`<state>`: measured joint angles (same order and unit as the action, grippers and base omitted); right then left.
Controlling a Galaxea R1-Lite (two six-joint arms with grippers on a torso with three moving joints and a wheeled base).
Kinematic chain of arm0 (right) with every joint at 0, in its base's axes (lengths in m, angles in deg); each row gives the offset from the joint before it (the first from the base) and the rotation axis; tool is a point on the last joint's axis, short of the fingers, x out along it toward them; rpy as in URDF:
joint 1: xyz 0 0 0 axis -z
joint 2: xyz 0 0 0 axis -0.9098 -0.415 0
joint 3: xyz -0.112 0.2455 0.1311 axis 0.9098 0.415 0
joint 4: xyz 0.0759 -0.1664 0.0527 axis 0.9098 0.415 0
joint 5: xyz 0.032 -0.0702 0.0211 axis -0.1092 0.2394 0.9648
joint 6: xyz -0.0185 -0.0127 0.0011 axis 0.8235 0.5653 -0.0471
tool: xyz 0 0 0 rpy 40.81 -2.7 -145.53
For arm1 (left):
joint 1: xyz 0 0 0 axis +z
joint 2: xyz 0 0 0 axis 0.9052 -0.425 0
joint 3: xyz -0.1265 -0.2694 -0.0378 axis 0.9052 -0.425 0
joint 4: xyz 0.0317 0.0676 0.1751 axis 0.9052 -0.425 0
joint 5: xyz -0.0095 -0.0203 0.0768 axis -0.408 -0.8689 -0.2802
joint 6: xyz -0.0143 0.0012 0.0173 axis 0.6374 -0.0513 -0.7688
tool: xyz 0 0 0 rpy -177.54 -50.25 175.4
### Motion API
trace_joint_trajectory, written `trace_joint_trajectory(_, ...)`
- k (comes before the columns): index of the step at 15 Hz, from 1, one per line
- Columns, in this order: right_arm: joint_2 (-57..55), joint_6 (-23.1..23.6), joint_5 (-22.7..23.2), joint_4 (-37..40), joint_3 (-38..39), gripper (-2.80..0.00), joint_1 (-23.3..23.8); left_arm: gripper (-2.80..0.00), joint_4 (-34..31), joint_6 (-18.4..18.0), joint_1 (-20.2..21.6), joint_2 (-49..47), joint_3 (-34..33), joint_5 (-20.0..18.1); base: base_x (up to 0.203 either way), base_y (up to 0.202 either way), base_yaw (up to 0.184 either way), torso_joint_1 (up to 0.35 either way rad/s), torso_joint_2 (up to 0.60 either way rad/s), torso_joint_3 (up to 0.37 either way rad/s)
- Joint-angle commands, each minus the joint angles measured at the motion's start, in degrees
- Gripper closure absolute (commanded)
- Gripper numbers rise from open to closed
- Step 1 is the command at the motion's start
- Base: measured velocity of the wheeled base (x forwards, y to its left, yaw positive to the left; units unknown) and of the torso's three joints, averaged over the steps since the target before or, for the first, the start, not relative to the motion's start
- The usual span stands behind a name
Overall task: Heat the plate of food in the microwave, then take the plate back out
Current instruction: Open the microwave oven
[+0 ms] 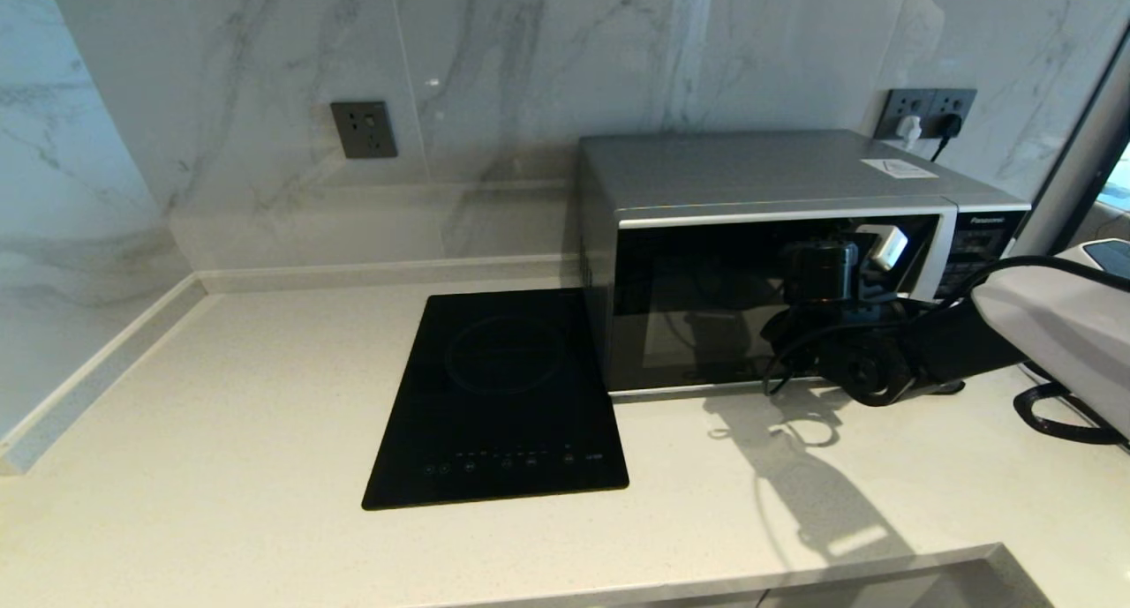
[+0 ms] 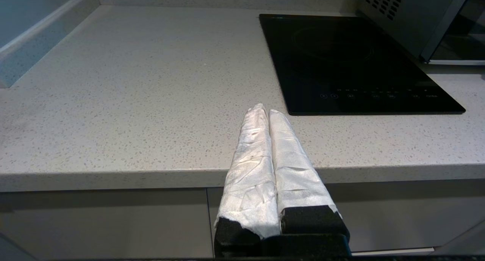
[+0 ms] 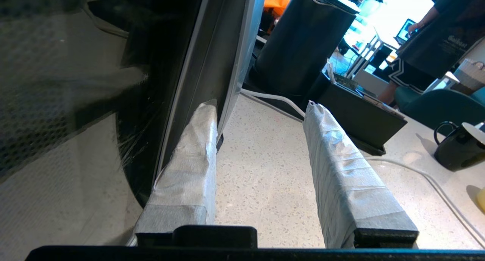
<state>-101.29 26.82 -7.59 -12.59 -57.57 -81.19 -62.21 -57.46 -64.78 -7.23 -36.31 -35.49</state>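
Pale speckled countertop carries the microwave (image 1: 777, 264), heavy and rigid, door shut; right gripper (image 3: 261, 147) spread open at its slick door edge, best hooked there; plate unseen.

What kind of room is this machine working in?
Most likely a kitchen, perhaps a demonstration one: a speckled countertop with a built-in black cooktop, a silver microwave against a marble-look wall, and wall sockets.

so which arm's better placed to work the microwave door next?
Right. The right gripper is open at the microwave door, one finger against it. The left gripper is shut, back at the counter edge.
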Motion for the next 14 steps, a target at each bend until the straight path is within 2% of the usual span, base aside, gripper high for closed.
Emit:
trace_joint_trajectory(1, -0.05, -0.06, -0.38, -0.13, 0.0, 0.0, -0.38, 0.0, 0.0, 0.04, 0.01, -0.09, 0.0, 0.03, 0.0, 0.0, 0.0, 0.0, 0.0, 0.0)
trace_joint_trajectory(14, 2.31, 0.37, -0.38, -0.12, 1.32, 0.0, -1.07, 0.0, 0.0, 0.04, 0.01, -0.09, 0.0, 0.03, 0.0, 0.0, 0.0, 0.0, 0.0, 0.0)
